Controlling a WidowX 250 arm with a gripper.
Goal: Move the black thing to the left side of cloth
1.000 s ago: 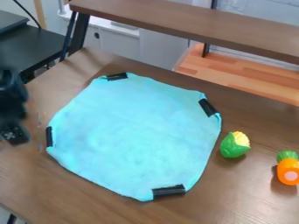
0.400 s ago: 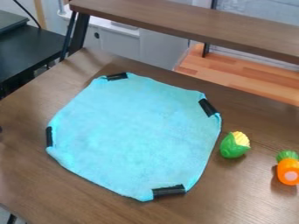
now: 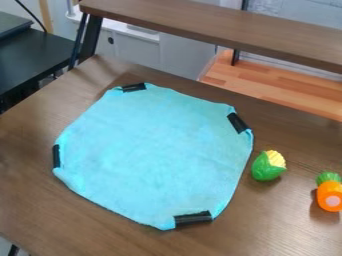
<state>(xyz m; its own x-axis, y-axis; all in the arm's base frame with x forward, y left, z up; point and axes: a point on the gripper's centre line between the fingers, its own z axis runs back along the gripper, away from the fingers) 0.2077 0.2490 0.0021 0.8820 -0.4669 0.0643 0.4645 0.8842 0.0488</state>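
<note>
The light blue cloth [image 3: 153, 155] lies spread over the brown table. Several black pieces sit along its border: one piece [image 3: 56, 156] on the left side, an upper piece [image 3: 133, 87], a piece at the right corner [image 3: 238, 123] and a longer one at the bottom [image 3: 193, 218]. I cannot tell which of them is the black thing meant.
Right of the cloth stand a green and yellow toy corn [image 3: 268, 166] and an orange toy carrot [image 3: 330, 192] with a green top. A raised wooden shelf [image 3: 220, 29] spans the back, and a black table [image 3: 37, 57] is at the upper left.
My gripper, at the left edge beside the cloth a second ago, has moved away to the left out of the picture. The cloth, black pieces and toys have stayed put.
</note>
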